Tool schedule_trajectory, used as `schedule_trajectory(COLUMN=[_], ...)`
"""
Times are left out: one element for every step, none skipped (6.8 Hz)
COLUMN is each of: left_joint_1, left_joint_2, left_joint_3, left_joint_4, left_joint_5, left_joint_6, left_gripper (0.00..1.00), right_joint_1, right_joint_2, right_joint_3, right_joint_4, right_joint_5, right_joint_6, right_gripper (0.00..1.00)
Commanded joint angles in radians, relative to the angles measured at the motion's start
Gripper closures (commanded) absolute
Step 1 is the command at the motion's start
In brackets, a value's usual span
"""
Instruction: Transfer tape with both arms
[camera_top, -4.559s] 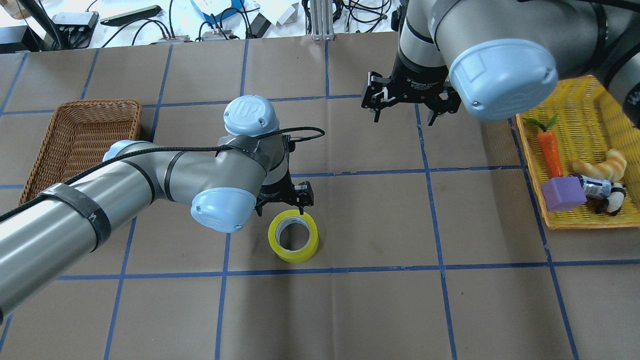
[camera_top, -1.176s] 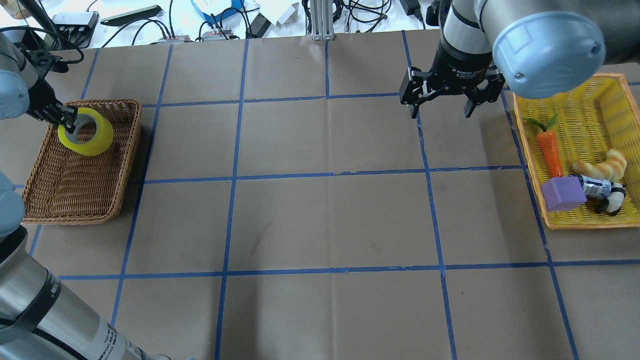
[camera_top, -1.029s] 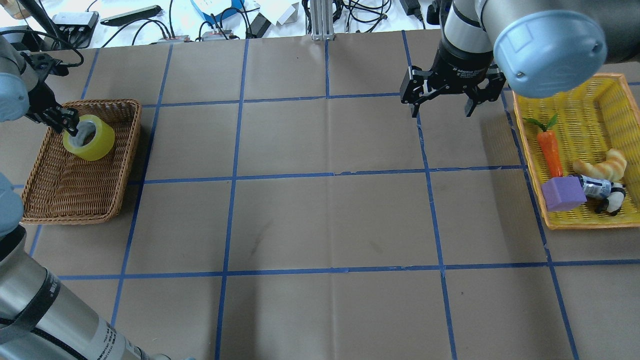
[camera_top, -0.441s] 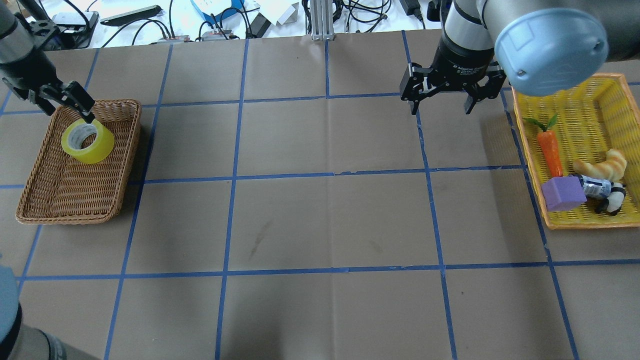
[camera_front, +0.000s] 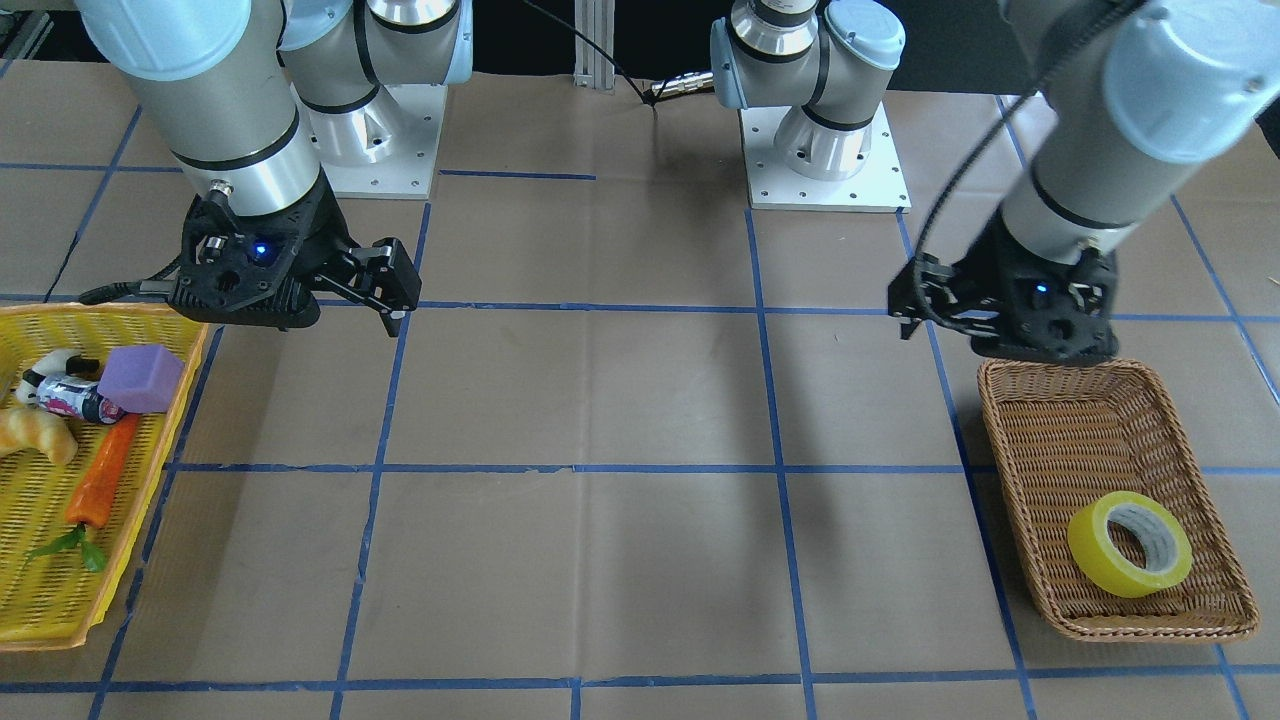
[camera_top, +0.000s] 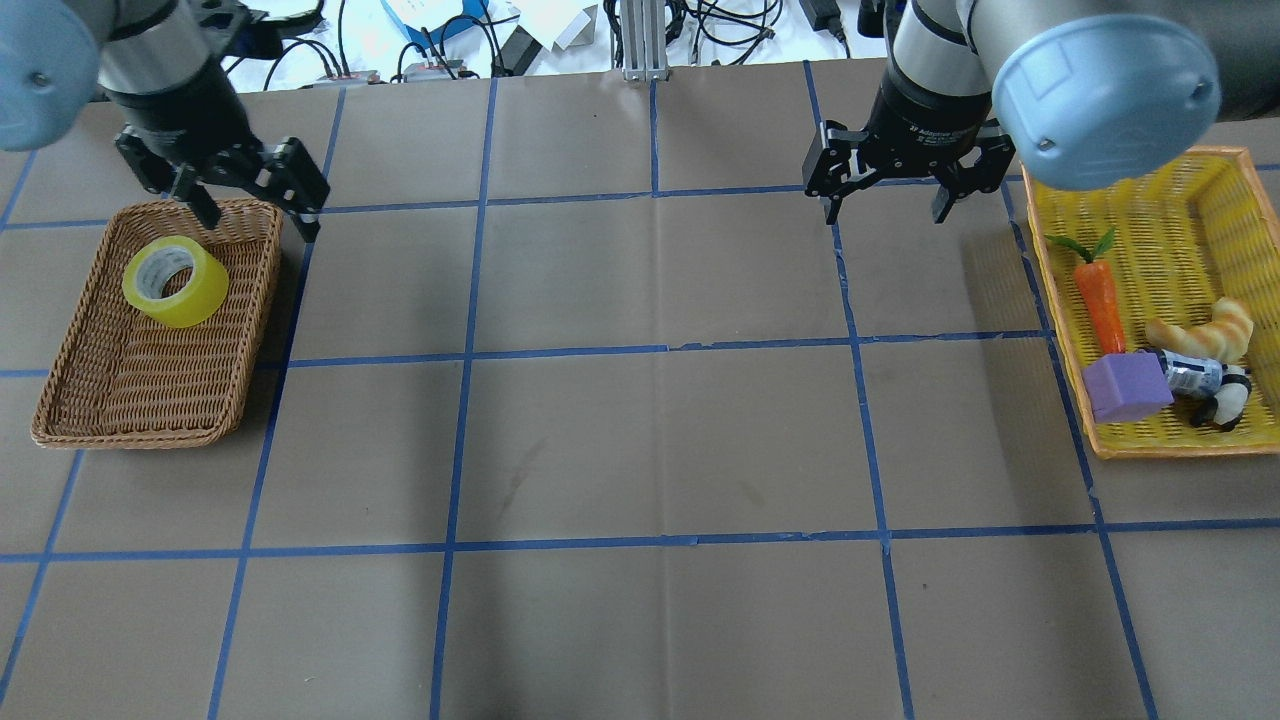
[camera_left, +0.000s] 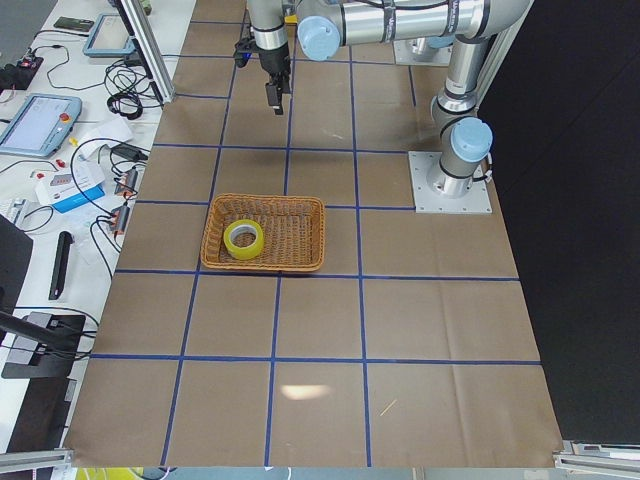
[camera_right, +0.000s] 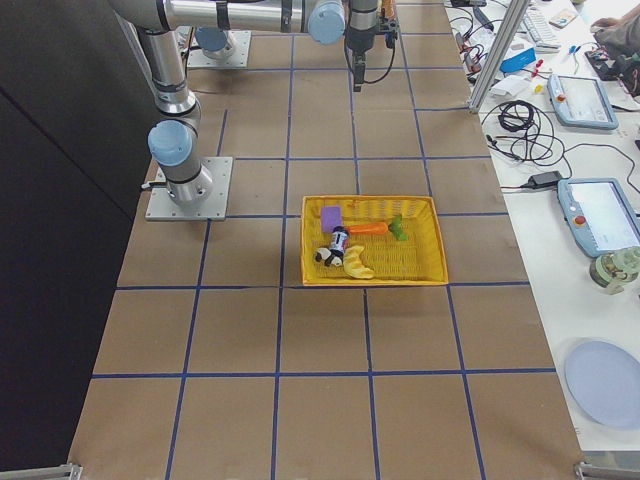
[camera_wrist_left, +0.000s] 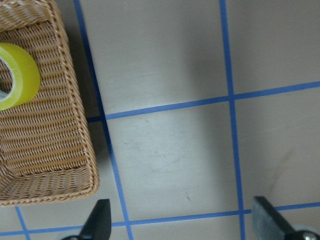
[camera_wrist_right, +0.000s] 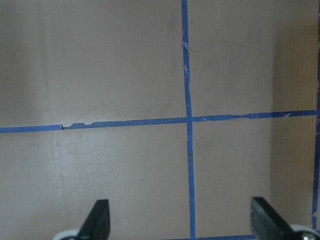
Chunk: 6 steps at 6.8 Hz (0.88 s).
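The yellow tape roll lies on its side in the brown wicker basket at the table's left, free of both grippers. It also shows in the front view, the left side view and the left wrist view. My left gripper is open and empty, raised above the basket's far right corner. In the left wrist view its fingers frame bare table beside the basket. My right gripper is open and empty, hovering over the table left of the yellow basket.
A yellow plastic basket at the right holds a carrot, a croissant toy, a purple block and a small bottle. Cables and devices lie beyond the table's far edge.
My left gripper carried the tape from the table's middle to the wicker basket, let it go, opened, and rose to the right. The right gripper has barely shifted.
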Motion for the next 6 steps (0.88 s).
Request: schedule_trajectory(left_joint_1=[-0.157, -0.15, -0.148, -0.148, -0.147, -0.147], left_joint_2=[0.033, 0.035, 0.036, 0.035, 0.036, 0.036], left_joint_3=[-0.024, -0.02, -0.015, -0.016, -0.02, -0.021], left_joint_4=[0.008, 0.006, 0.008, 0.008, 0.008, 0.008], left_joint_5=[-0.016, -0.128, -0.125, -0.125, -0.125, -0.125], left_joint_6=[-0.195, -0.181, -0.181, -0.179, -0.179, -0.179], left_gripper=[0.0, 0.0, 0.0, 0.0, 0.0, 0.0], right_joint_1=[0.004, 0.003, 0.004, 0.004, 0.004, 0.004], right_joint_2=[-0.005, -0.005, -0.003, -0.005, -0.002, 0.0], right_joint_3=[-0.001, -0.001, 0.006, 0.009, 0.012, 0.012], right_joint_4=[0.0, 0.001, 0.0, 0.001, 0.0, 0.0], right_joint_5=[0.003, 0.0, 0.0, 0.0, 0.0, 0.0], right_joint_6=[-0.001, -0.001, -0.002, -0.002, -0.002, -0.002], right_gripper=[0.0, 0.0, 0.0, 0.0, 0.0, 0.0])
